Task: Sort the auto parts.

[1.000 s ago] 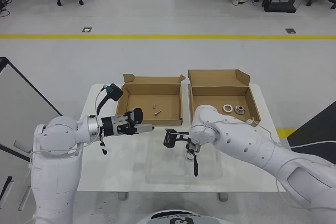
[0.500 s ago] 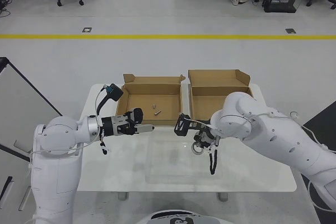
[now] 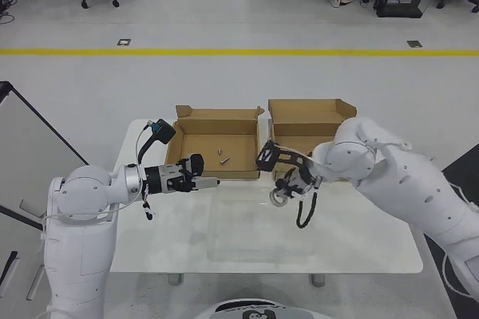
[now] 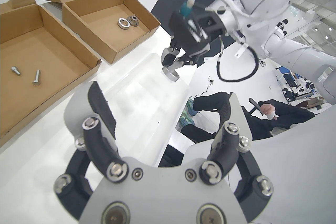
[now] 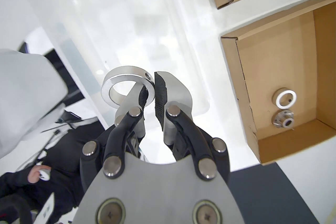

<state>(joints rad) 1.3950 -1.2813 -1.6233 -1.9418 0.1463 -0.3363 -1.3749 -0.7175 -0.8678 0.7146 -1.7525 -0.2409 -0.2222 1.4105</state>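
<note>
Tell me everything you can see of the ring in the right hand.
The ring is a thick, flat-faced silvery band, metal by its look, with a small hole in its outer wall. The right hand pinches its rim, one finger through the bore, one outside. It hangs tilted above the clear tray, touching nothing else.

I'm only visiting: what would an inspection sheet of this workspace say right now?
Surface: white table, clear tray in the middle.
Job's things: two bolts in the left cardboard box; ring and flanged hub in the right cardboard box; shaft collar held aloft at the tray's edge.
Clutter: nothing seen.
End effectors: right end effector shut on the shaft collar; left end effector open, empty.
Cables: black cable looping at the right wrist.
Surroundings: yellow floor line.
</note>
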